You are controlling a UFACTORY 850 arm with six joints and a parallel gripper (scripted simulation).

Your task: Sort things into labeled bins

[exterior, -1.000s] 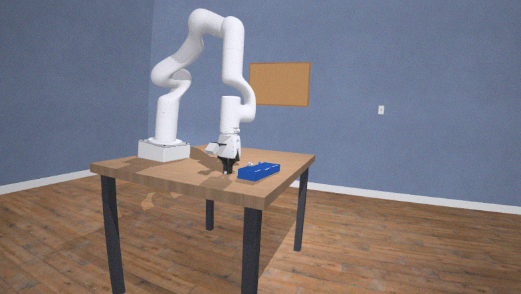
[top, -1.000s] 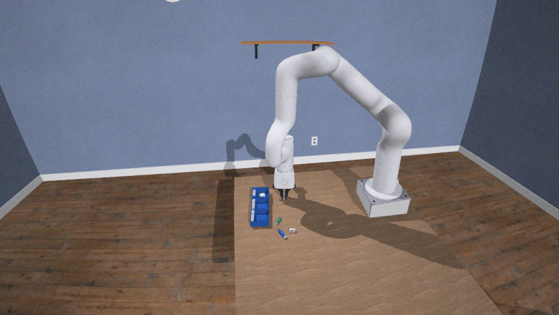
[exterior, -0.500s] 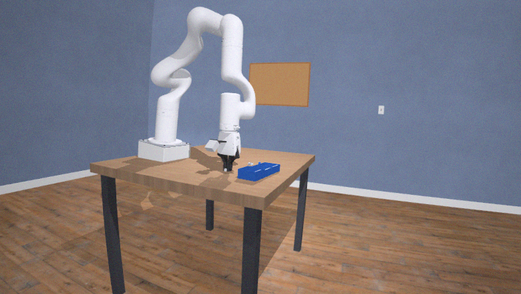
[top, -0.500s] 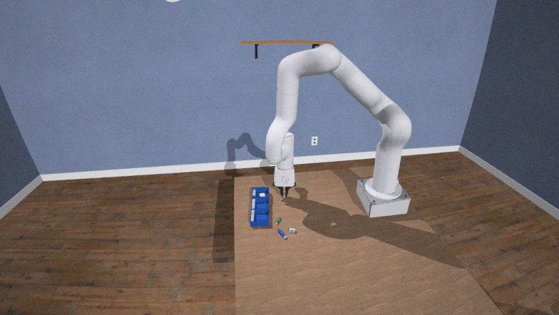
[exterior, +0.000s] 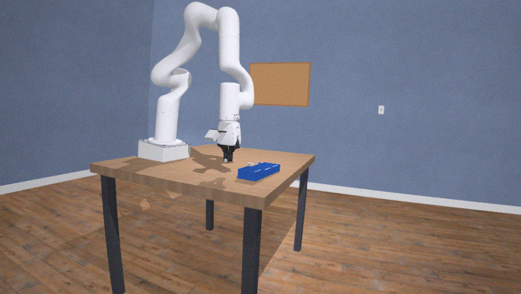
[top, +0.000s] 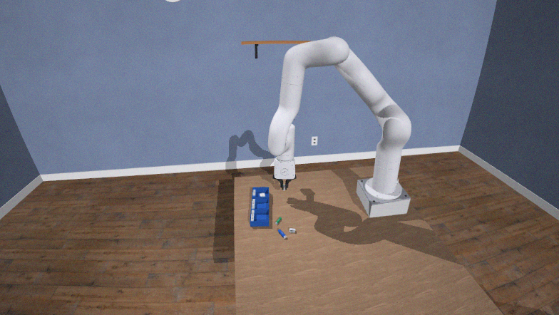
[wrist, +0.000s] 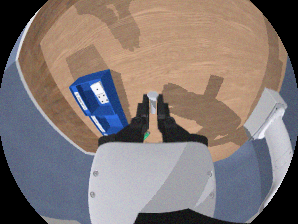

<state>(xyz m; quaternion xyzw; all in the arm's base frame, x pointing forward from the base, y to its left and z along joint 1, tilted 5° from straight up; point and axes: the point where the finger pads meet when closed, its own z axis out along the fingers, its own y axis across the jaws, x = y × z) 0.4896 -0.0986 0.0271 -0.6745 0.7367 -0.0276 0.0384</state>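
My gripper (top: 284, 187) (exterior: 227, 159) (wrist: 153, 102) points straight down at the table top, just right of the far end of the blue bins. It is shut on a small pale grey thing (wrist: 152, 98) that shows between the fingertips in the wrist view; its kind is too small to tell. The blue row of three labelled bins (top: 259, 207) (exterior: 258, 171) (wrist: 100, 99) stands on the table, with a small white thing (top: 261, 194) in the far compartment. A green cylinder (top: 278, 220), a blue cylinder (top: 281, 234) and a small white box (top: 291, 230) lie on the table near the row's near end.
The wooden table (top: 352, 274) (exterior: 164, 175) (wrist: 200, 30) carries the arm's grey base (top: 383, 203) (exterior: 163, 149) at its right side. The bins stand close to the table's left edge.
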